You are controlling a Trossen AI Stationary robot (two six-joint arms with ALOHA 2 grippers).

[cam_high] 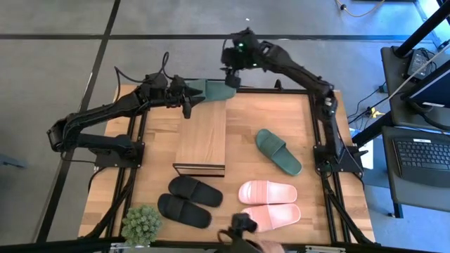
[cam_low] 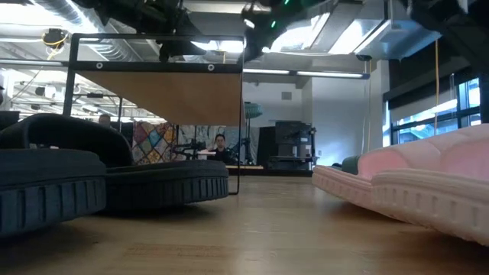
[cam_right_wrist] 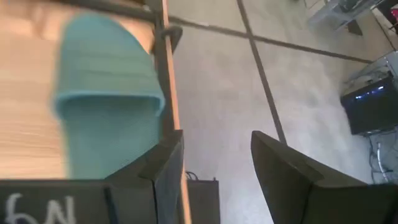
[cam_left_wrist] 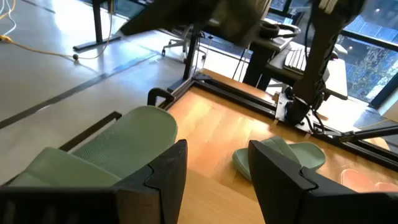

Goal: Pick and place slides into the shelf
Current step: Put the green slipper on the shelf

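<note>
Here, with 1 dark green slide (cam_high: 216,91) lying on top of the shelf at its far end, the left gripper (cam_high: 191,98) and right gripper (cam_high: 230,79) flank it, both spread open and empty, so the right one should go to the other green slide on the table next.

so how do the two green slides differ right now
One green slide sits at the shelf's far end, between both grippers, left and right; the other green slide lies alone on the table, angled, right of the shelf. Neither looks gripped. Both share the dark green colour and a broad strap.
</note>
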